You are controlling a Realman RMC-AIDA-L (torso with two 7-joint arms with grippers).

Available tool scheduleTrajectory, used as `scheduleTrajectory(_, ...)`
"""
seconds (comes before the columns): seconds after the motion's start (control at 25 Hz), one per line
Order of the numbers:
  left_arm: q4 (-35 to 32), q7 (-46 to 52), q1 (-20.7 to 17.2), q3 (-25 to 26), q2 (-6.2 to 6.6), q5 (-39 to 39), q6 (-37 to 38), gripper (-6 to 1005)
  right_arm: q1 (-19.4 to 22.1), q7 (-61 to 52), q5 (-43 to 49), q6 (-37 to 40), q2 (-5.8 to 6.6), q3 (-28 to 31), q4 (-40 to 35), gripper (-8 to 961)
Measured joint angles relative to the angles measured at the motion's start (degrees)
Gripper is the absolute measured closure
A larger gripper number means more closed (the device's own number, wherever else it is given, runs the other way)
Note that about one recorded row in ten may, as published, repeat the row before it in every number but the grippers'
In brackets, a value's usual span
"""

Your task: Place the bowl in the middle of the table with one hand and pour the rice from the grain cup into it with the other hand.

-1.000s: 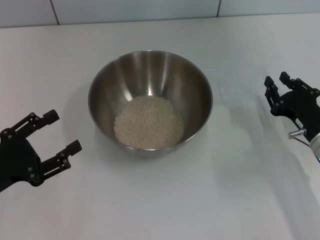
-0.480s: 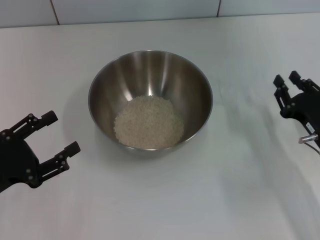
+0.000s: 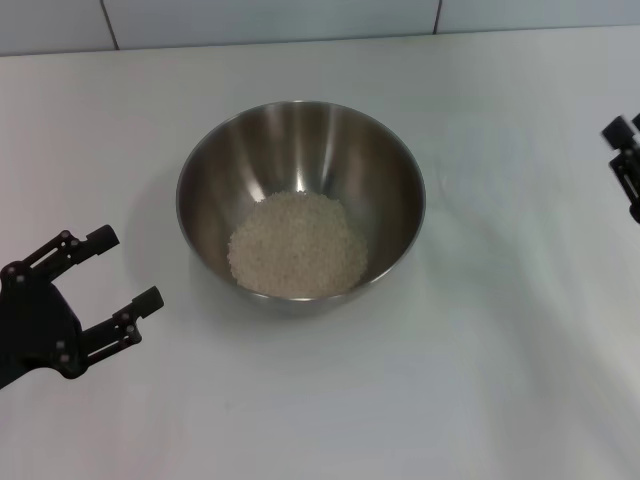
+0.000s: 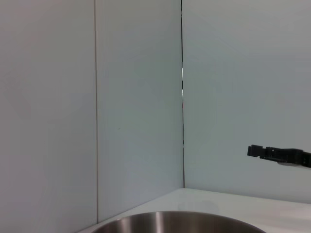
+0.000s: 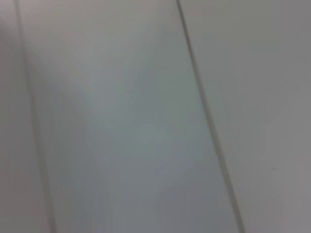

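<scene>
Left gripper point(image 3: 125, 268) nearest, low at the left side of the head view, hovering above the white worktop point(image 3: 330, 400). Its two black fingers point(image 3: 100, 238) stand wide apart, pointing toward the bowl, holding nothing. A clear gap of bare worktop lies between the fingertips and the bowl's wall.

Bowl point(image 3: 300, 150) next: large, round, stainless steel, upright, sitting about mid-worktop. Touched by neither gripper. Brushed inner wall shows streaked reflections. Rice point(image 3: 298, 245) lies inside as a pale, off-white mound covering the bottom, piled slightly toward the near side of the bowl. No stray grains can be made out on the worktop around it.

Right gripper point(image 3: 622, 160) off at the right edge of the head view, well apart from the bowl, level with its far half. Only black fingertips show, the rest cut by the frame edge; whether it is open or closed cannot be told.

Left wrist view: the bowl's rim point(image 4: 180, 222) curves along the lower edge, and beyond it a dark piece of the right gripper point(image 4: 279, 155) juts in from the side above the worktop, with pale wall panels point(image 4: 136, 97) behind.

Right wrist view: only pale wall panels with seams.

Far edge of the worktop meets the panelled wall point(image 3: 270, 20).
</scene>
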State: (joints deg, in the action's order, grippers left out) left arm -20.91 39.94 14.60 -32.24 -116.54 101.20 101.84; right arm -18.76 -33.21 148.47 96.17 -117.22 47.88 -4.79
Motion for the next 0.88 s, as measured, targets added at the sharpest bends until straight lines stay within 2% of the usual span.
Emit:
scheduleTrajectory(0.12,-0.1,0.0,0.2,0.0,0.00,0.1,-0.5,200,-2.6,-3.5,1.7,1.5,1.25,-3.8,-3.3,602)
scheduleTrajectory(0.36,-0.5,0.0,0.6,0.0,0.09,0.9,-0.9,200,-7.2,-5.9,1.6,2.9,3.38,-15.5,-7.0,453)
scheduleTrajectory(0.56,-0.7,0.5,1.2,0.0,0.71,1.5,-1.0,200,-11.5,-7.8,1.5,3.9,4.38,-25.6,-10.6,296)
scheduleTrajectory(0.88,-0.7,1.5,1.9,0.0,1.43,1.6,-1.7,199,-15.0,-8.2,1.4,3.5,5.07,-33.7,-12.6,294)
